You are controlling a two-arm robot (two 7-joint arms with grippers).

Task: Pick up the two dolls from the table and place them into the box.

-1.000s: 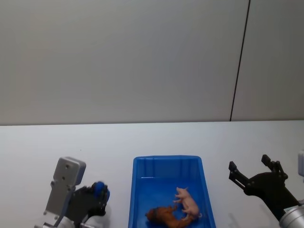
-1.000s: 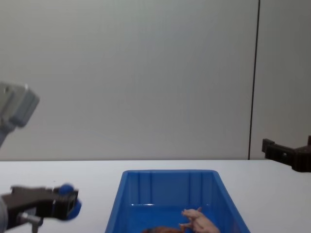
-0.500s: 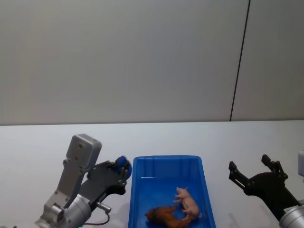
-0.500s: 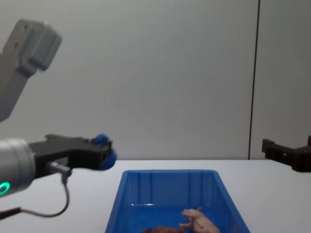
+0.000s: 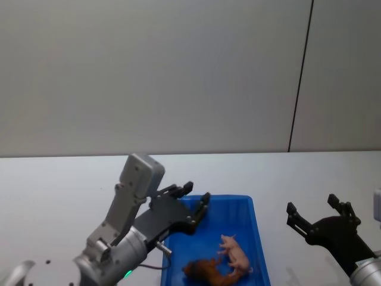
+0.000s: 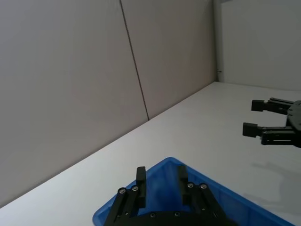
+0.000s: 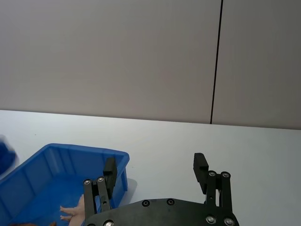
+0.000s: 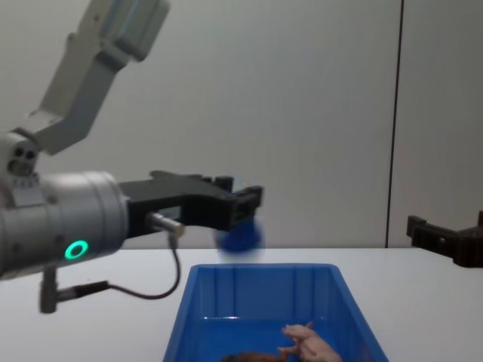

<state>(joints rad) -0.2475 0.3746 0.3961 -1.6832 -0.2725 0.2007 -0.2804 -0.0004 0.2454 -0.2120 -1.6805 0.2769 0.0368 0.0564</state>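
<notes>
Both dolls lie in the box [image 5: 257,238]: the pig [image 5: 236,252] toward the robot's right and the brown doll [image 5: 205,270] just beside it, touching or nearly so, on the near floor of the bin. The chest view shows the pig [image 8: 309,341] low inside, well under the rim. The box stands on the white worktop [image 5: 59,185].

A small blurred blue object [image 8: 240,236] hangs in the air just under the left tool's tips and above the box's far rim; what it is cannot be told, and it looks to be falling free.

The left tool [image 5: 196,204] is over the box's far left corner, its fingers [image 6: 140,179] spread and empty. The right tool [image 5: 315,213] hovers over the worktop well to the right of the box, its fingers [image 7: 201,165] spread and holding nothing.

By the task's terms, the work looks done. The risks I judge from here:
- the blue object is close over the far rim, so it could strike the edge and bounce onto the worktop;
- if it lands inside, it may knock the dolls about, though the walls should keep them in;
- the left tool is well above the rim, but a careless move down could catch the box and shift it.
</notes>
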